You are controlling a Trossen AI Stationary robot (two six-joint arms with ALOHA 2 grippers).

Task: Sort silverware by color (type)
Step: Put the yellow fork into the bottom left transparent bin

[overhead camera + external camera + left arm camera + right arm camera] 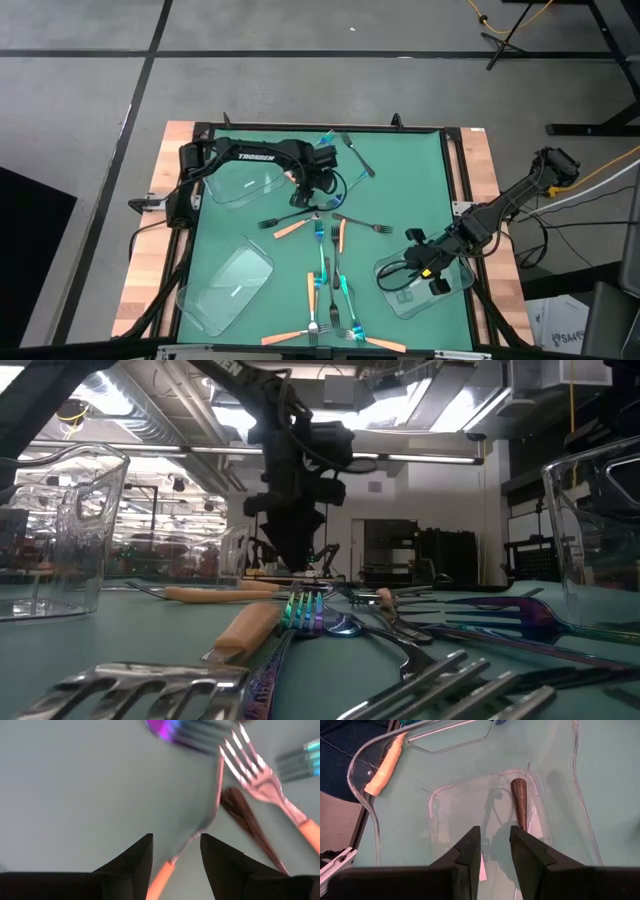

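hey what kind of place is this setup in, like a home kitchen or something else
Most likely a robotics lab or workshop, not a kitchen. The green mat sits on a framed bench on a bare concrete floor, cables trail across it, and the low view shows exposed ceiling ducts and strip lights.

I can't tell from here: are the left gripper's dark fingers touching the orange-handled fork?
Apart. The left wrist view shows the orange-handled fork lying between the open left gripper, with gaps either side.
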